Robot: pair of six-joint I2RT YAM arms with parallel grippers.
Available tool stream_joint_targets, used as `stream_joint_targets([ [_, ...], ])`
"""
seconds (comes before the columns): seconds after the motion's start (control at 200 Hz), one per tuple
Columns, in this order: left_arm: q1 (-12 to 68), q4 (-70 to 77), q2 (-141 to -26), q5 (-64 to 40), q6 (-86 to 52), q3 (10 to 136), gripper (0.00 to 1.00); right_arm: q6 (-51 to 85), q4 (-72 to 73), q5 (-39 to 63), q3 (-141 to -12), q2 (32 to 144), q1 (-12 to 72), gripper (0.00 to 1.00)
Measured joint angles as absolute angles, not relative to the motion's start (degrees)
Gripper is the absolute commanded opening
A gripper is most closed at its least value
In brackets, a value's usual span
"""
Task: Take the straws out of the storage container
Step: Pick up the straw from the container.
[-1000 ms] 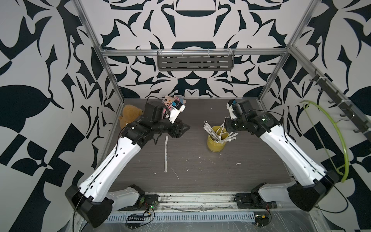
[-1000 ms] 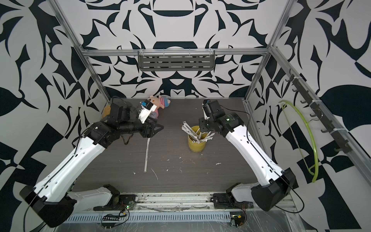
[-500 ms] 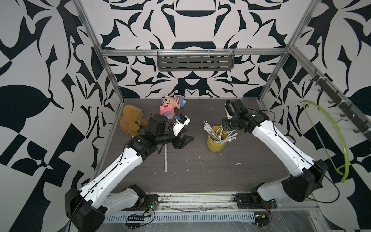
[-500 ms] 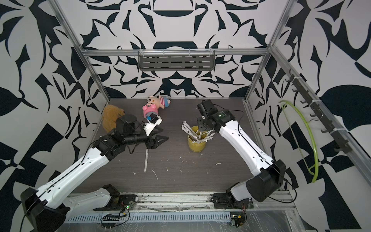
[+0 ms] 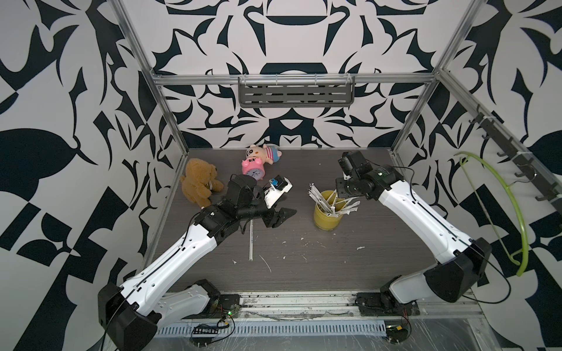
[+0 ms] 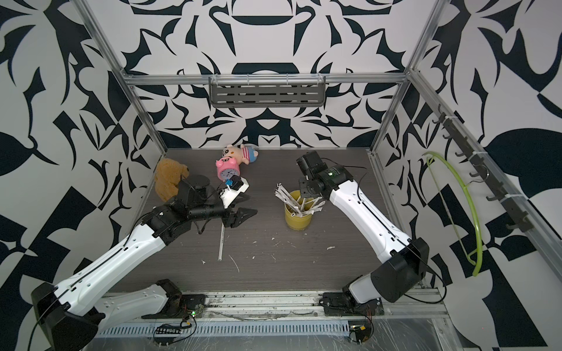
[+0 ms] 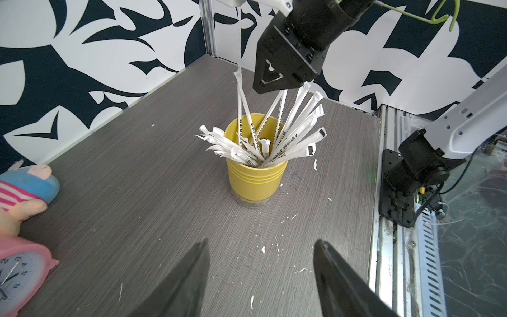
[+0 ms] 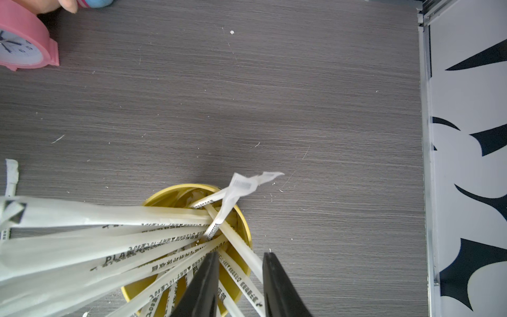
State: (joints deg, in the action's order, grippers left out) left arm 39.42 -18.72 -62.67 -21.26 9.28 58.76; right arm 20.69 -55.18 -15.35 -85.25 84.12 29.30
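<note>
Far left there's a teddy bear by the side wall, then a pink clock w/ a pig doll just behind it, near the back wall. My left tool is wide open w/ nothing in it, well above the table and pointed at the cup. One loose straw lies flat on the table under that arm. The yellow cup stands upright mid-table, straws fanned out of it. My right tool is right over the rim, partly open. A couple of straws run thru the gap, none pinched afaict.
</note>
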Motion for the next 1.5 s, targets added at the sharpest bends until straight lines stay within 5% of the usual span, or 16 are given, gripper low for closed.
stream_joint_targets([
  [0.53, 39.94, -19.14, -61.98, -19.75, 10.5, 58.76, 0.67, 21.12, -51.37, -15.92, -85.21, 90.19, 29.3, 0.25],
  [1.045, 40.91, -19.2, -61.84, -18.7, 11.66, 58.76, 0.67, 21.87, -50.5, -16.78, -84.97, 90.28, 29.3, 0.01],
  [1.5, 41.04, -19.29, -61.84, -18.22, 12.01, 58.76, 0.67, 21.65, -51.16, -16.75, -84.95, 84.38, 29.41, 0.0],
])
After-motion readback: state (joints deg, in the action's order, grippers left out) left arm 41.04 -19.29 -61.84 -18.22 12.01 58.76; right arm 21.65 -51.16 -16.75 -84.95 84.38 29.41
